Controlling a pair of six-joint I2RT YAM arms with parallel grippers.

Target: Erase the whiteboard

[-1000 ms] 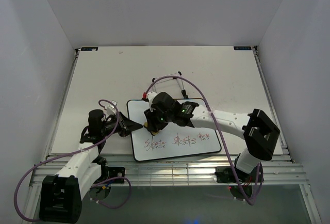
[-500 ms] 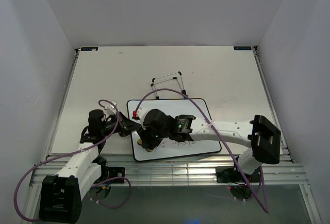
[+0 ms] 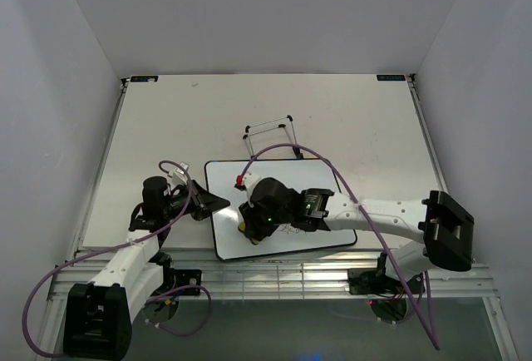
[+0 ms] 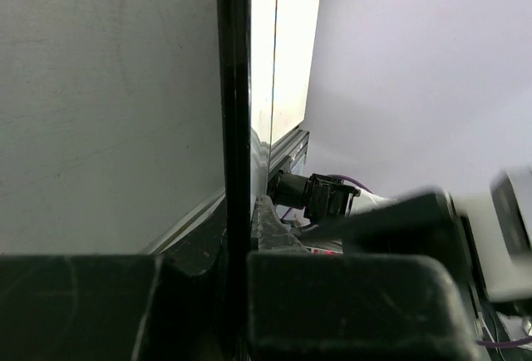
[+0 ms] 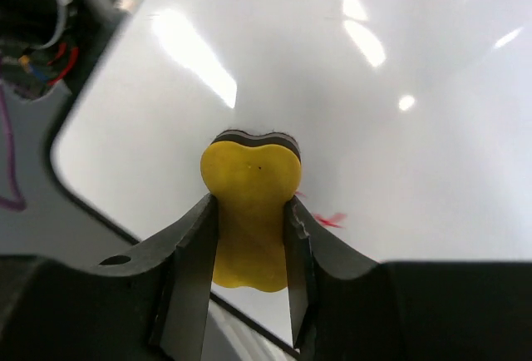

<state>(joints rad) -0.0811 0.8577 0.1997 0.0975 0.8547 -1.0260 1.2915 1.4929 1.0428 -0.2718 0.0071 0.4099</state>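
Observation:
The whiteboard [image 3: 226, 180] lies flat near the table's front edge, its upper part wiped blank. My right gripper [image 3: 248, 229] is shut on a yellow eraser [image 5: 249, 174] and presses it on the board near the near-left corner. A red stroke [image 5: 331, 220] shows just beside the eraser. The arm hides most of the lower writing in the top view. My left gripper [image 3: 218, 203] is shut on the board's left edge; in the left wrist view the black rim [image 4: 234, 111] runs straight between its fingers [image 4: 332, 294].
A thin wire easel stand [image 3: 270, 127] lies on the table just behind the board. The right arm's purple cable [image 3: 320, 161] loops over the board. The metal rail [image 3: 274, 271] runs along the table's near edge.
The right gripper has carried the eraser from the board's upper left down to its near-left part, over the writing. The left gripper has kept its hold and place.

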